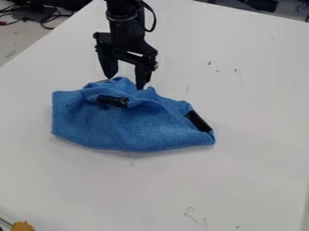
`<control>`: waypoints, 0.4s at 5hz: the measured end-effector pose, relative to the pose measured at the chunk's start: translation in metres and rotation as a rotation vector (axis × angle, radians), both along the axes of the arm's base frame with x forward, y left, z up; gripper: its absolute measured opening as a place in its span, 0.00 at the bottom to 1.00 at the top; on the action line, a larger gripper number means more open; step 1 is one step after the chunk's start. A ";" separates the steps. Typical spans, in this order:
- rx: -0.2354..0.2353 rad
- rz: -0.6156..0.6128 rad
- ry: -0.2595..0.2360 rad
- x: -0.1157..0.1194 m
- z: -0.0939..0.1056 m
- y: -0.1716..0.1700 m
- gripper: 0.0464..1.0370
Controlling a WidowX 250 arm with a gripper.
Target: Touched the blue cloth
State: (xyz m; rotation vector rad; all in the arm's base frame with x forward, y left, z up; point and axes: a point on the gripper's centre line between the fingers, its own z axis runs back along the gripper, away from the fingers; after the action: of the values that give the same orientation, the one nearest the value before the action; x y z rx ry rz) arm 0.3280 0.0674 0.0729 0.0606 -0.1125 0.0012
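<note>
Two fingers [143,74]: hung pointing down at the upper centre-left of the frame, spread well apart, with nothing held between them.
Gripper [125,83]: was open over the cloth's raised upper edge; one tip overlapped the blue in the picture, though whether it truly touched could not be told.
Blue cloth [102,128]: lay crumpled left of the frame's centre, its upper edge bunched into folds, its lower part spread flatter.
Black patches [113,100]: sat on the cloth, one near the bunched folds, another near its right end.
Counter [259,149]: carried the cloth and bore faint dark marks.
Cables [42,17]: lay tangled in the upper left corner of the frame.
Main risk: a descent stopped too soon, or aimed behind the folds, could have missed the cloth, since the tips were just at its far edge.
Second risk: pressing too low could have jammed the tips against the counter or dragged the loose folds sideways.
</note>
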 end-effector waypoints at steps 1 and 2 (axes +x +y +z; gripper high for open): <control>-0.005 0.004 0.027 -0.003 -0.009 0.000 0.96; -0.015 -0.001 0.043 -0.011 -0.020 -0.009 0.96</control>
State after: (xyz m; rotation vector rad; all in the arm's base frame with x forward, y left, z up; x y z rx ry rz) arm 0.3171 0.0583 0.0533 0.0452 -0.0690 -0.0005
